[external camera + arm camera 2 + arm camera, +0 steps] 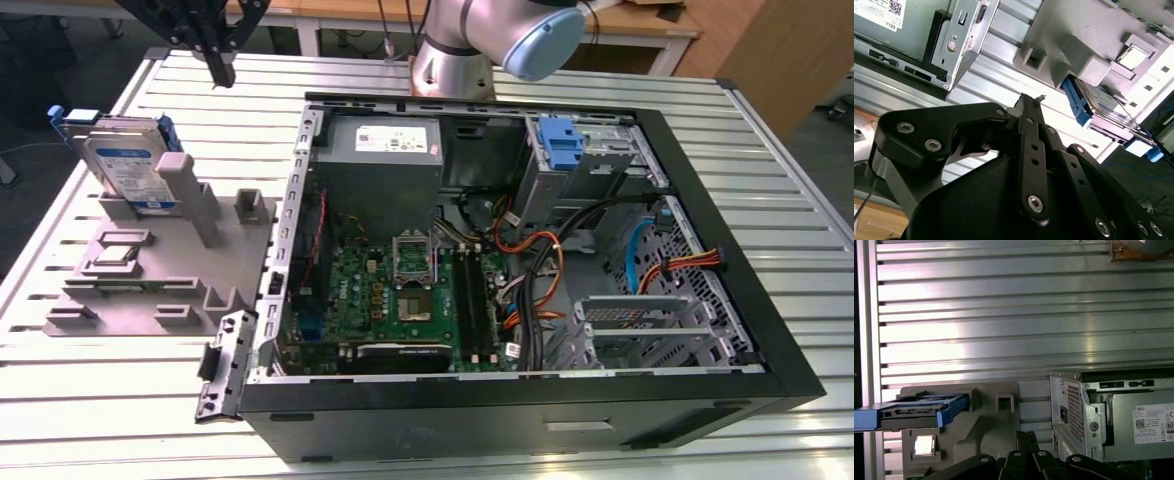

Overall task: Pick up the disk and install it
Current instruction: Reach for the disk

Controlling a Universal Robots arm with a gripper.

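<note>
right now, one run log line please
claw: shut, empty | silver-grey rectangular hard drive in blue plastic carrier: upright in grey plastic holder, untouched | step: not picked

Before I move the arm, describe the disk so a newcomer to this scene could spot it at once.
At the exterior view's left, beside the open computer case, sits a grey fixture. The disk stands on edge at its far end. Unlike the blue caddy inside the case, it has a white-and-blue label within its blue frame.
</note>
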